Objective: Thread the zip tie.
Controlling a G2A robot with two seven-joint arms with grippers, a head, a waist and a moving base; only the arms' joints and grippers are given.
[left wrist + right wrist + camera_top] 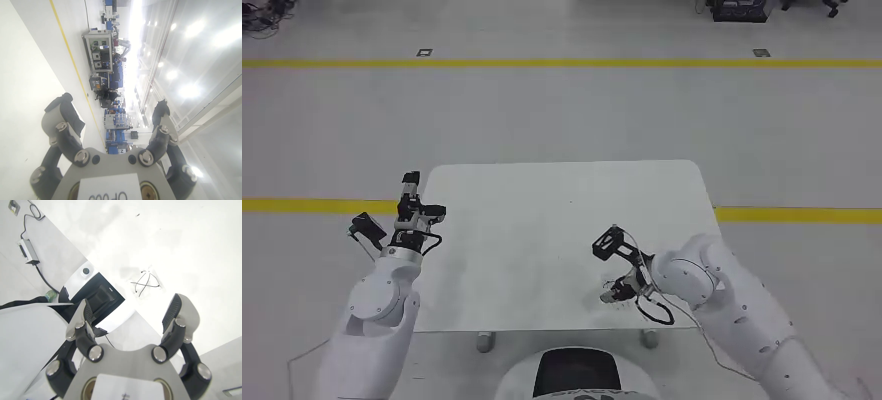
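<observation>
Crossing zip ties: a few thin black ones, lying loose over each other; exact count hard to tell.
Ties' spot: flat on the counter, nr its front edge, toward the R side, close to the robot.
R pincer: fingers wide apart, nothing btwn them. It sits nr the ties w/o touching them, ribbed pads facing each other.
R pincer, top view: over the counter's front-R part.
L pincer: fingers apart too, holding nothing, aimed out at the room and away from the ties.
L pincer, top view: at the counter's L edge, well apart from the ties and the R pincer.
Counter: white, flat top.
Floor: pale, w/ a yellow line running across beyond the counter.
</observation>
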